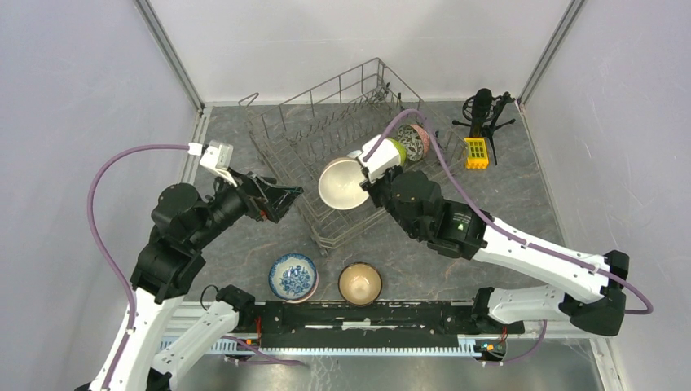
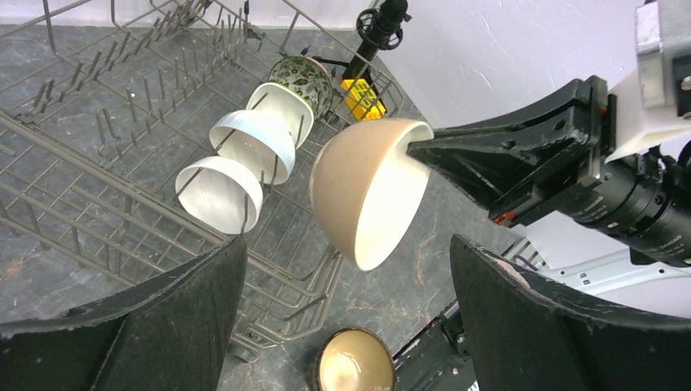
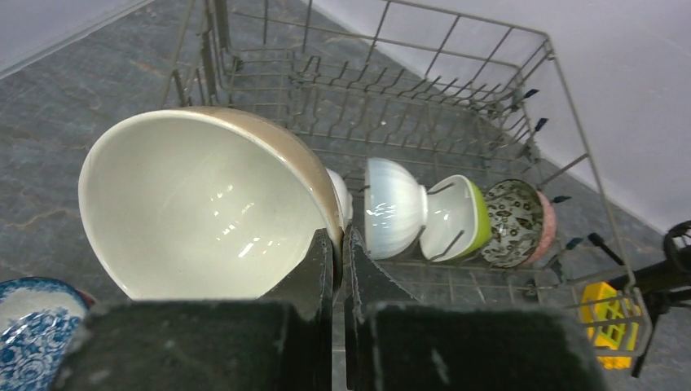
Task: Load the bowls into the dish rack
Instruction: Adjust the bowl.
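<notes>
Rim pinched tight in your right gripper (image 3: 336, 244), the tan bowl (image 1: 342, 183) hangs on edge over the dish rack (image 1: 310, 138) at its near end, mouth toward the arm bases. The racked bowls (image 3: 395, 210) line up beyond it, so the free slot likely lies straight below. Your left gripper (image 1: 283, 198) gapes empty alongside.

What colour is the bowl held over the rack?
The held bowl is tan outside, creamy white inside; clearest in the left wrist view.
</notes>
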